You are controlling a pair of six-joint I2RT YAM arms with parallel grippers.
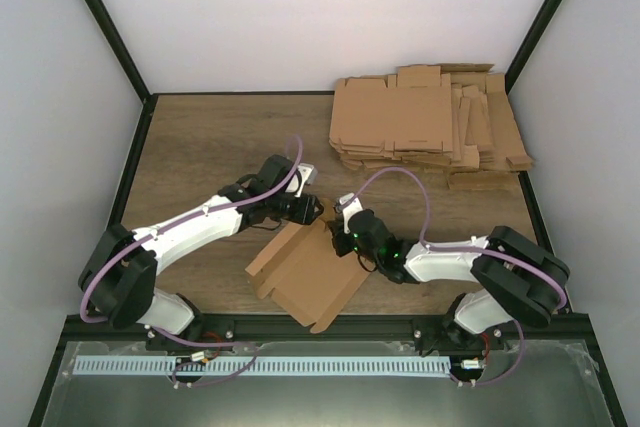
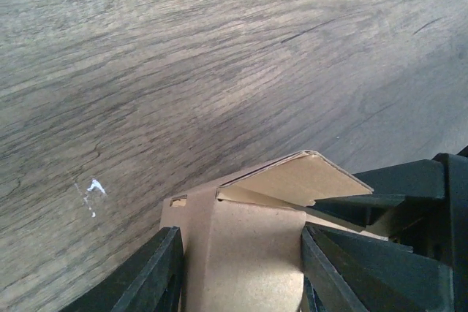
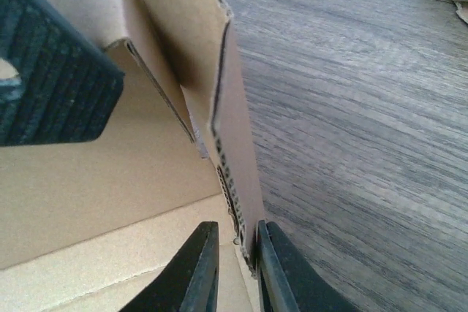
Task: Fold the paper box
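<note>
- My left gripper (image 2: 240, 237) stands about half open, and both fingers (image 2: 157, 275) press against the side edges of a cardboard panel held between them.
- My right gripper (image 3: 238, 230) is nearly closed, straddling the lower edge of an upright side wall. I cannot tell whether the fingers actually pinch it.
- Both are working on the paper box (image 1: 305, 272), which is partly folded. The two walls at one corner stand up and the rest lies flat.
- The box sits on the table (image 1: 200, 147) near the front edge, between the two arms.
- A pile of flat blanks (image 1: 430, 127) lies well apart at the far right.
</note>
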